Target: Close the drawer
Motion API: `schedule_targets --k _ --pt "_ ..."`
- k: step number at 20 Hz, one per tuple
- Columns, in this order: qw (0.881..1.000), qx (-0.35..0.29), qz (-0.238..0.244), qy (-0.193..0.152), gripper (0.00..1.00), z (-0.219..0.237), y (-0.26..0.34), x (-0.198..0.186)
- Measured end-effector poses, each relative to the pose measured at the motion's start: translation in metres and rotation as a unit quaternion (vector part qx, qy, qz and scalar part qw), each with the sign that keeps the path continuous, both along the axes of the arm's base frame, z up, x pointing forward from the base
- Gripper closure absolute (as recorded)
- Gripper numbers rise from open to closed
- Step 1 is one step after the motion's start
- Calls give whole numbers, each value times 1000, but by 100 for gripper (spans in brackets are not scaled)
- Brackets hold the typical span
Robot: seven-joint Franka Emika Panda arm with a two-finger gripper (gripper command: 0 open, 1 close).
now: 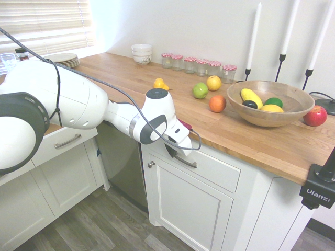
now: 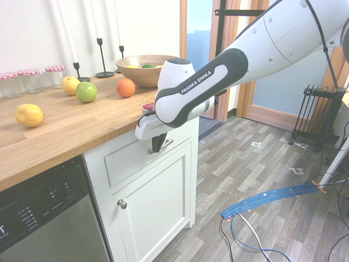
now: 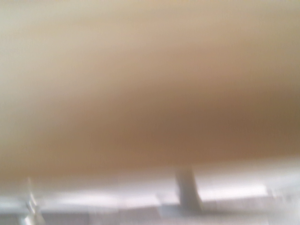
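Note:
The drawer (image 1: 214,166) (image 2: 130,159) has a flat white front and sits just under the wooden countertop. Its front looks flush with the cabinet face in both exterior views. The silver bar handle (image 1: 186,161) (image 2: 165,145) runs across the front. My gripper (image 1: 170,151) (image 2: 157,144) is shut, its dark fingers pointing down against the drawer front right beside the handle, with nothing seen between them. The wrist view is a blur of brown wood over a pale band.
Loose fruit (image 1: 200,90), a wooden fruit bowl (image 1: 270,103), jars (image 1: 199,65) and candlesticks (image 1: 251,42) stand on the countertop (image 1: 251,136). A cabinet door with a round knob (image 2: 122,203) is below the drawer. A dishwasher (image 2: 43,218) stands beside it, and a narrower drawer (image 1: 67,141) beyond that.

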State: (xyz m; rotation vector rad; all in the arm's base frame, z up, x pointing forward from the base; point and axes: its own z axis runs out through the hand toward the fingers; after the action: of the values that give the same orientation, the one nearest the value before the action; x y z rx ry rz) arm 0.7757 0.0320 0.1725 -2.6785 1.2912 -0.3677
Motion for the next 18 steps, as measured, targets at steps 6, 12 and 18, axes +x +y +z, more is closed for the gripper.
schedule_targets --k 6,12,18 --pt "996 -19 20 81 100 11 0 -22" --pt "995 -27 30 96 100 92 -17 -61" --pt "994 -20 42 99 100 159 -56 -124"
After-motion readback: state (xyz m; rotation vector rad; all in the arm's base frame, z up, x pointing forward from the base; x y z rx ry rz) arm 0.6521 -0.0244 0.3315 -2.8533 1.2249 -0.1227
